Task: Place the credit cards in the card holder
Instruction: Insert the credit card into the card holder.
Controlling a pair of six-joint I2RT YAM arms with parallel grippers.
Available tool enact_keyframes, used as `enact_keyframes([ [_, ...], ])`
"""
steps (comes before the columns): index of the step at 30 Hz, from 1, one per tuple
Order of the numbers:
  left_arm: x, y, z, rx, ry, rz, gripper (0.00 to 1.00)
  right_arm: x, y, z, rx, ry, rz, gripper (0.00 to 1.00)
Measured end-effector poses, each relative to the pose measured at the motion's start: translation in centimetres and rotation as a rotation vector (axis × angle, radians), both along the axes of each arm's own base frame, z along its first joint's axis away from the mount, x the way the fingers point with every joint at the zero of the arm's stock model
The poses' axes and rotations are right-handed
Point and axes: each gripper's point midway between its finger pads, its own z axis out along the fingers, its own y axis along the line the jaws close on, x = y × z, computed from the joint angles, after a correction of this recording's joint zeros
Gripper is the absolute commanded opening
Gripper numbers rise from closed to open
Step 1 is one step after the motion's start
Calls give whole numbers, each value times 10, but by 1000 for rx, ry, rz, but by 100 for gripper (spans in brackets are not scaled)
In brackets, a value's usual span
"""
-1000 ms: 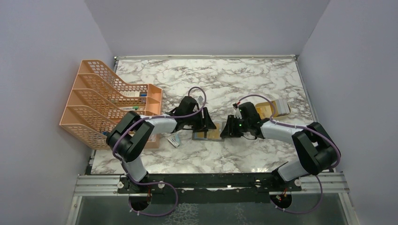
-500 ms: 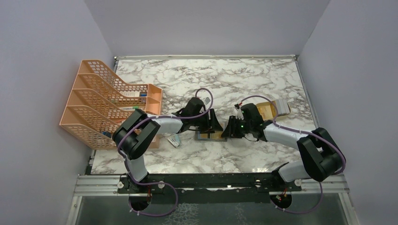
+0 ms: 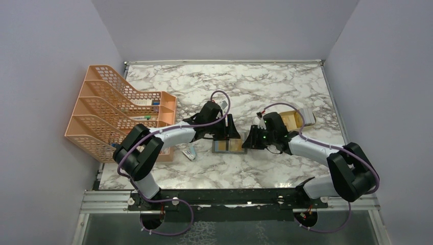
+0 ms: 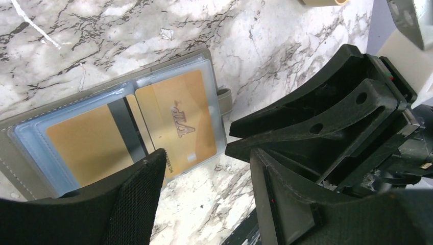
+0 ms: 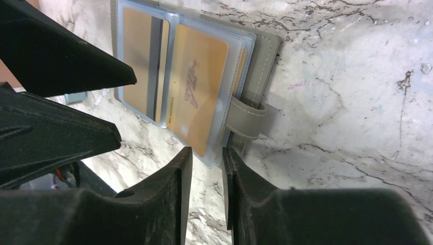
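The card holder [image 3: 228, 146] lies open on the marble between my two grippers, grey cover [image 4: 7, 163] outside and light blue pockets inside. Two tan-gold credit cards sit in its pockets, one on the left [image 4: 84, 148] and one on the right [image 4: 181, 120]. The snap tab [image 5: 245, 118] sticks out from the side. My left gripper [image 4: 207, 196] hovers open over the holder's far edge, with nothing between its fingers. My right gripper [image 5: 204, 178] stands just off the tab side. Its jaws are narrowly apart, with bare marble between them. The clear pocket's corner lies just beyond the tips.
An orange mesh file rack [image 3: 117, 120] stands at the left. A shallow tan tray [image 3: 296, 118] sits behind the right arm. A small bluish item [image 3: 190, 152] lies on the marble left of the holder. The two grippers are close together over the holder.
My left gripper has shifted slightly right and further back over the holder, and its jaws have widened a little. The right gripper has barely moved.
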Motion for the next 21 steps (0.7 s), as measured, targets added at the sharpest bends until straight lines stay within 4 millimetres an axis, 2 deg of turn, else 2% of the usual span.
enact_keyframes([
  [13, -4, 4, -9, 32, 23, -8, 67, -3, -4, -16, -33, 33, -6, 20],
  [21, -1, 1, -31, 63, 58, -11, 68, -4, -5, -20, -36, 38, -5, 17],
])
